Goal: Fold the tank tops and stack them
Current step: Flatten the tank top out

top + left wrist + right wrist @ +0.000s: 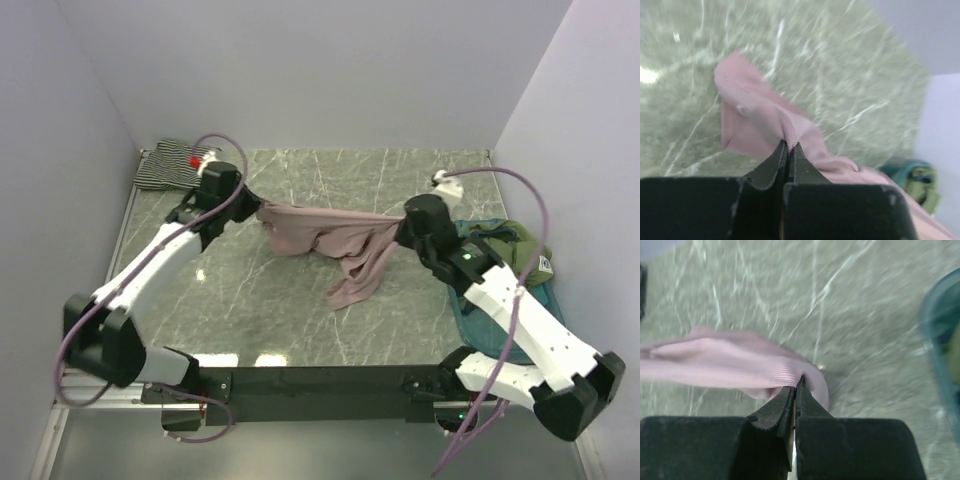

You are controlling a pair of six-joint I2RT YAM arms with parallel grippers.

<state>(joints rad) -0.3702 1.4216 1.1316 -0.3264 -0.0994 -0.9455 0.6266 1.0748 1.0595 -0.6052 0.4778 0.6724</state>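
Note:
The mauve-pink tank top [335,240] hangs stretched between my two grippers above the marble table, its lower part drooping down to the surface. My left gripper [254,205] is shut on its left end; the left wrist view shows the fabric [755,125] pinched at the fingertips [789,146]. My right gripper [400,222] is shut on its right end; the right wrist view shows the ribbed edge [740,367] clamped between the fingertips [796,385]. The black-and-white striped tank top [172,165] lies folded at the far left corner of the table.
A teal plastic tray [470,300] with green and dark clothing [510,245] stands at the right, partly under my right arm; it also shows in the left wrist view [900,172]. Grey walls close in the table at the back and sides.

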